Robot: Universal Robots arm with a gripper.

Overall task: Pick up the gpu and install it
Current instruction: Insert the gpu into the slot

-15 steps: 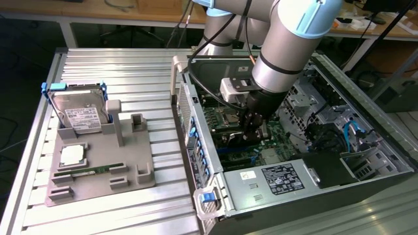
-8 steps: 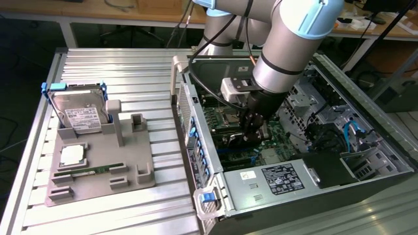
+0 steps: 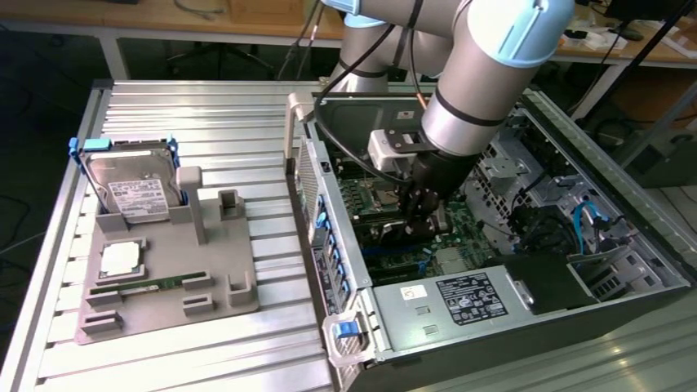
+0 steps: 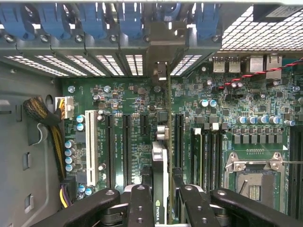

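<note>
The gpu (image 4: 162,156) appears edge-on in the wrist view, a thin green board with a black shroud, held upright between my fingers (image 4: 140,204). My gripper (image 4: 165,208) is shut on it. The card's silver end bracket (image 4: 161,71) reaches the rear slot openings of the case. It stands in line with the expansion slots (image 4: 127,146) on the green motherboard (image 4: 227,99); whether it is seated I cannot tell. In the exterior view my gripper (image 3: 419,208) is low inside the open computer case (image 3: 610,269), right over the motherboard.
On the aluminium table at the exterior view's left, a grey fixture (image 3: 207,286) holds a hard drive in a blue caddy (image 3: 133,188), a CPU (image 3: 120,260) and a RAM stick (image 3: 147,286). The power supply (image 3: 463,298), cables and blue slot latches (image 4: 94,19) crowd the case.
</note>
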